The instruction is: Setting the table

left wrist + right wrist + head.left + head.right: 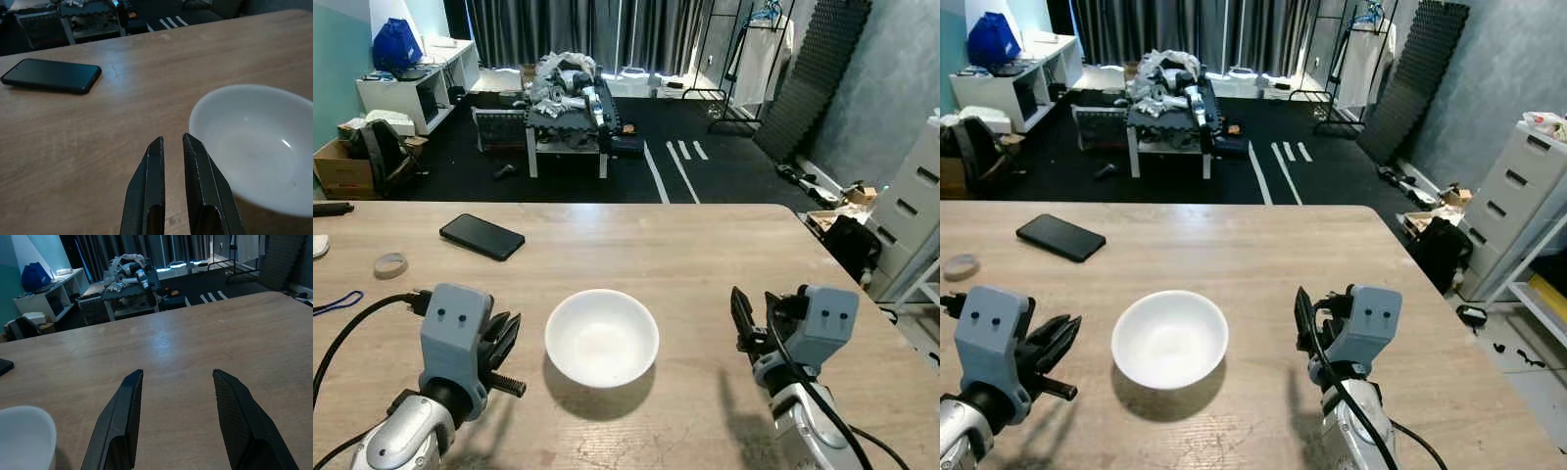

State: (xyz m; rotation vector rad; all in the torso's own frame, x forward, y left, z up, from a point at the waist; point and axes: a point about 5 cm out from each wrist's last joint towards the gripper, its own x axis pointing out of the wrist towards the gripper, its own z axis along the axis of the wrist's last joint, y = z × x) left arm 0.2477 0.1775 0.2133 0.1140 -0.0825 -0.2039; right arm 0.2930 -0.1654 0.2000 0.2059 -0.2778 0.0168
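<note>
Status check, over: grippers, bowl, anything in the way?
Left gripper shut, empty, beside white bowl. Right gripper open, empty. Bowl upright on table. Phone well behind.

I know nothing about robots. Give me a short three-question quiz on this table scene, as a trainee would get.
1. True or false: the white bowl holds food.
2. Which pincer has its fingers wide apart: A) left pincer B) right pincer?
3. What flat black thing lies on the table beyond the left pincer?

Key:
1. False, it is empty.
2. B; the left one's fingers are nearly together.
3. A phone.
</note>
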